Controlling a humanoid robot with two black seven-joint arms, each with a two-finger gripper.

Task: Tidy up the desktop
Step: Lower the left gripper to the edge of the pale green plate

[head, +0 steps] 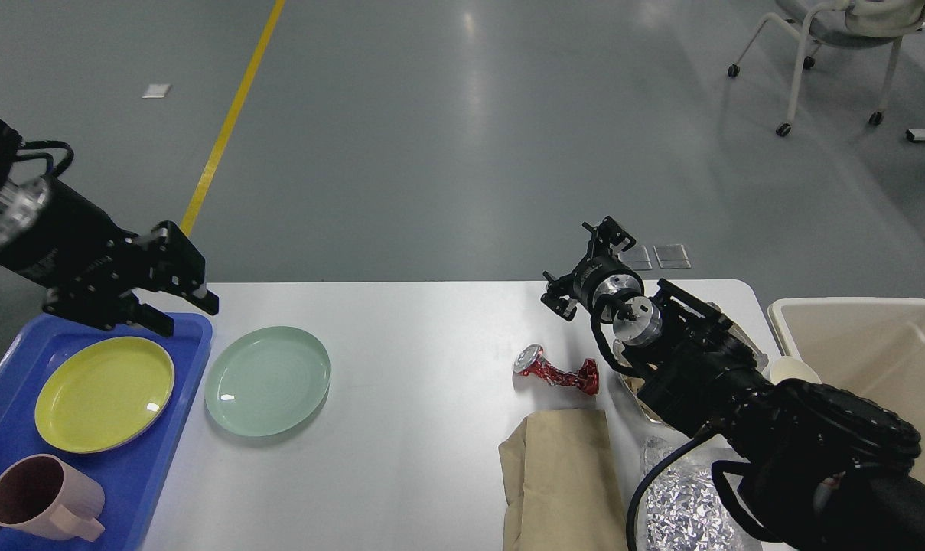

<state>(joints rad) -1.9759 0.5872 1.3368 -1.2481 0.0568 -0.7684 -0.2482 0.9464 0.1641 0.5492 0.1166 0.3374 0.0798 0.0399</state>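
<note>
Nearest the camera, at the lower left, a pink mug (pixel 37 497) stands on a blue tray (pixel 137 478), with a yellow plate (pixel 104 392) just beyond it on the same tray. At the lower right, the thick part of the right arm (pixel 814 451) crosses over crumpled foil (pixel 680 509), and a brown paper bag (pixel 561 478) lies flat beside the foil. All of this rests on the desktop (pixel 416 383), the wide white surface that fills the lower half of the view, with the tray overhanging its left end.

Farther in, a green plate (pixel 268 379) sits on the desktop just right of the tray, apart from it. A crushed red can (pixel 555 371) lies on its side between the bag and the table's far edge. A beige bin (pixel 871 360) stands at the right end.

The left gripper (pixel 187 302) hangs over the tray's far right corner, its two fingers spread with nothing between them. The right gripper (pixel 584 264) is raised over the far edge of the desktop, above and behind the can; it is seen end-on and dark, so I cannot tell how its fingers stand.

Beyond lie grey floor (pixel 470 138), a yellow line (pixel 229 126) and a wheeled chair (pixel 829 53).
</note>
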